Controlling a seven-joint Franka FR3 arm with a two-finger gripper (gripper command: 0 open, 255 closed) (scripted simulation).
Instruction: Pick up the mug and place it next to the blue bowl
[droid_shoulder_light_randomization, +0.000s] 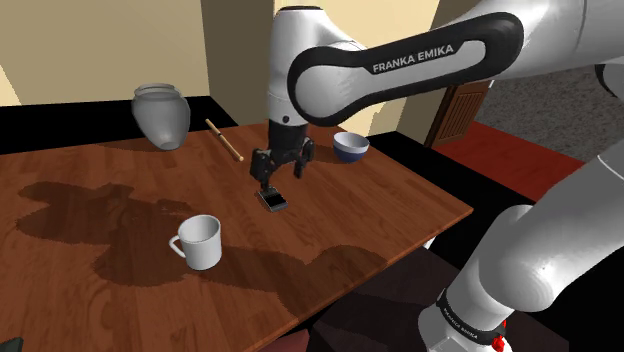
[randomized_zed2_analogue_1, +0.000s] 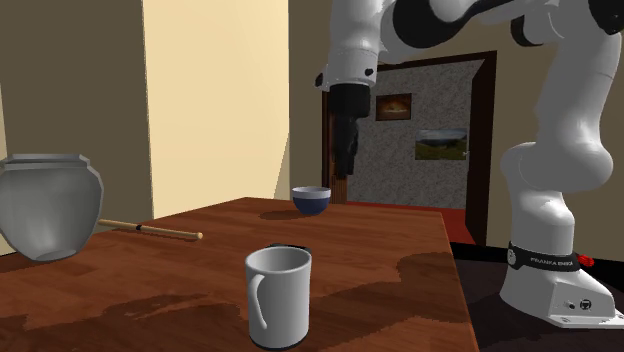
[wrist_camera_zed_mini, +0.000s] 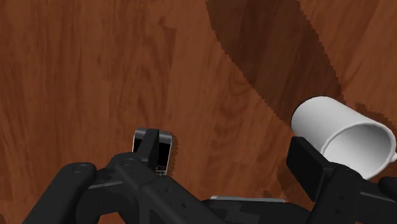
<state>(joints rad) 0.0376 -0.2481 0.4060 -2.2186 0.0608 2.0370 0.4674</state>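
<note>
Mug: The white mug (droid_shoulder_light_randomization: 200, 241) is standing upright on the wooden table (droid_shoulder_light_randomization: 90, 190), mouth up, with its handle pointing toward the shoulder view's left. Nothing is touching it.
Gripper: The black gripper (droid_shoulder_light_randomization: 281, 172) is hanging above the table, well apart from the mug, with its fingers spread and gripping nothing. In the wrist view the mug (wrist_camera_zed_mini: 340, 137) is sitting outside the right finger (wrist_camera_zed_mini: 305, 167), not between the two.
Below the gripper: A small dark flat device (droid_shoulder_light_randomization: 272, 201) is lying on the wood just under the fingers.
Blue bowl: The blue bowl (droid_shoulder_light_randomization: 350, 147) is sitting near the table's far edge, well apart from the mug, on the other side of the gripper.
Bystanders: A grey vase (droid_shoulder_light_randomization: 161, 115) and a thin wooden stick (droid_shoulder_light_randomization: 224, 139) are resting further back, out of the way.
Step in hand: Judging from this, the approach to the mug is only beginning.
Doing it well: The hand is needing to travel sideways until it is above the rim, keeping the fingers wide, then descending straight so one wall is passing between them, on the side away from the handle.
Risk: A finger clipping the rim on the way down is likely to tip the mug.
</note>
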